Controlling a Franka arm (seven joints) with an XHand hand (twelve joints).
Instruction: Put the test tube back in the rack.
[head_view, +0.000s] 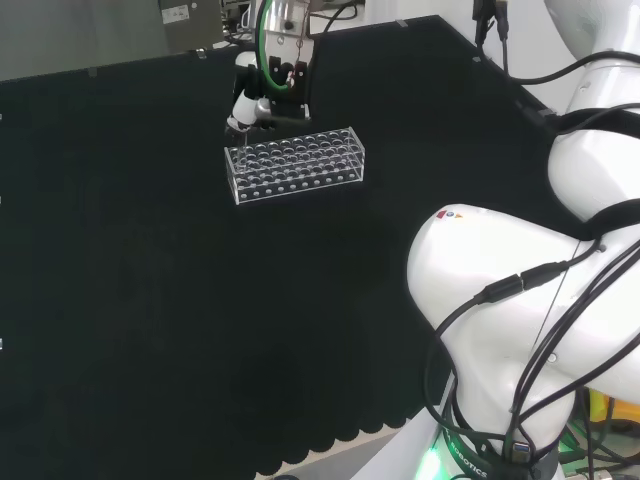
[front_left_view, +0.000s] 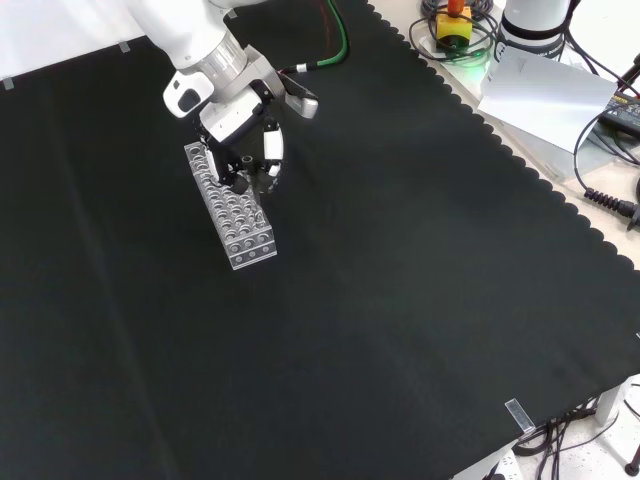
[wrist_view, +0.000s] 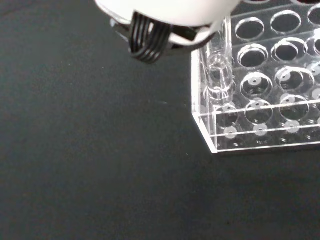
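A clear plastic rack (head_view: 300, 170) with several rows of round holes lies on the black cloth at the far middle of the head view. The hand (head_view: 262, 100) hovers just over the rack's left end there. In the front view the hand (front_left_view: 235, 120) sits above the far end of the rack (front_left_view: 247, 238), fingers curled downward. Close up in the wrist view, a clear test tube (wrist_view: 218, 75) stands upright under the hand (wrist_view: 170, 10), its lower end inside a hole near the corner of the rack (wrist_view: 260, 132). The fingers appear pinched on the tube's top.
The arm's white links (head_view: 500, 290) fill the right of the head view. Beyond the cloth's scalloped edge in the front view lie a yellow and red stop button (front_left_view: 453, 22), cables and a white sheet (front_left_view: 545, 90). Bare black cloth (front_left_view: 400, 300) surrounds the rack.
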